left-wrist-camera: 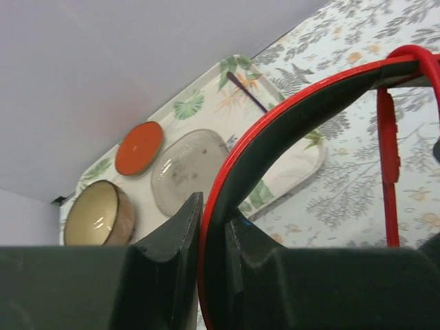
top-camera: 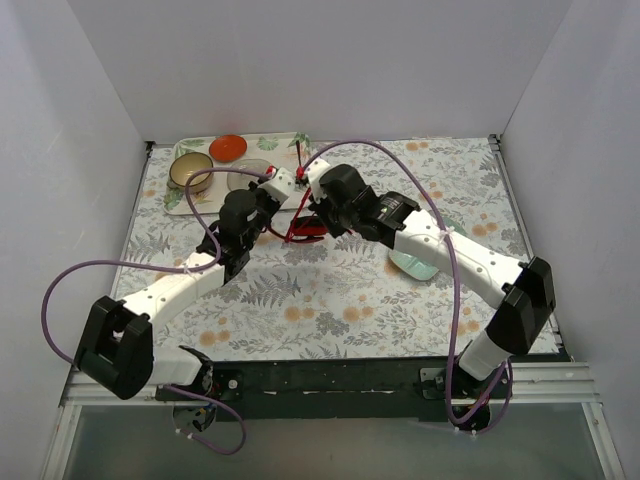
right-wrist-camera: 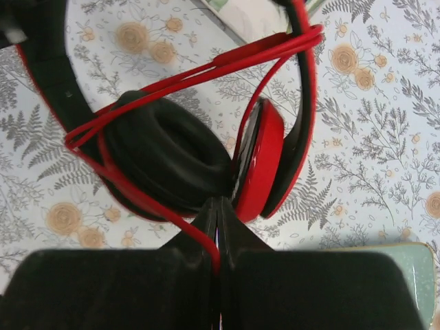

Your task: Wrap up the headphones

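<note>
While the left gripper (left-wrist-camera: pixel 214 213) is clamping the headphones (right-wrist-camera: pixel 165 158) by their headband (left-wrist-camera: pixel 295 120) near the upper middle of the overhead view, the right gripper (right-wrist-camera: pixel 218 210), fully shut, is pinching the red cable (right-wrist-camera: pixel 206 72), which is already looping around them perhaps twice, leaving more winding.

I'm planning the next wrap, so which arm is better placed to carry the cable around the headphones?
Probably the right. The right gripper is shut on the cable, which is strung across the headphones. The left gripper is clamped on the headband, steadying them.
</note>
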### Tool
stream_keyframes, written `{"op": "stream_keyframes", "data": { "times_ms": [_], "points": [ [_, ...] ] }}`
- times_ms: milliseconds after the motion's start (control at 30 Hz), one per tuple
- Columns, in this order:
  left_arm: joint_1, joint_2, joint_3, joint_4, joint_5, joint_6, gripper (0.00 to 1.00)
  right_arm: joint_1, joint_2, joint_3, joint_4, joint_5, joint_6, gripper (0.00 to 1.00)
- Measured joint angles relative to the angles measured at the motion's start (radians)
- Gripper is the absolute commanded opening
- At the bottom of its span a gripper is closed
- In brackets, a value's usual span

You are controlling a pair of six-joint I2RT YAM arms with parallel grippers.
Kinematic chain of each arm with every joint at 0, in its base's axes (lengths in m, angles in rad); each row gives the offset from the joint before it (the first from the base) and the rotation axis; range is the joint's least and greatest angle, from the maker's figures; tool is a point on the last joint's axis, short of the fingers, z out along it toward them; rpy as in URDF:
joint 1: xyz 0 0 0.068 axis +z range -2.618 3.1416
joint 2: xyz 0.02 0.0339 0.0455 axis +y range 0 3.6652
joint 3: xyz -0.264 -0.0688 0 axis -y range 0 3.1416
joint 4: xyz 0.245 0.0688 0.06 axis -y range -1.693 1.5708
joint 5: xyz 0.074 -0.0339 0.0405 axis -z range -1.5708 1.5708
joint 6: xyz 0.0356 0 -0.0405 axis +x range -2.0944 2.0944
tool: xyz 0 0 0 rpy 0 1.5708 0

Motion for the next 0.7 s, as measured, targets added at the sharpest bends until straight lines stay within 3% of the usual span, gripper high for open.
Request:
{"op": "stream_keyframes", "data": {
  "times_ms": [167, 467, 700],
  "points": [
    [-0.03, -0.033, -0.049, -0.001, 0.054, -0.065, 0.0, -0.093, -0.044, -0.108, 0.073, -0.069, -0.052, 0.01],
    [-0.07, -0.044, -0.067, -0.024, 0.055, -0.069, 0.0, -0.081, -0.079, -0.164, 0.181, -0.058, -0.243, 0.01],
    [-0.076, 0.011, -0.024, -0.112, 0.115, -0.086, 0.0, -0.111, -0.074, -0.13, 0.126, -0.277, -0.317, 0.01]
  ]
}}
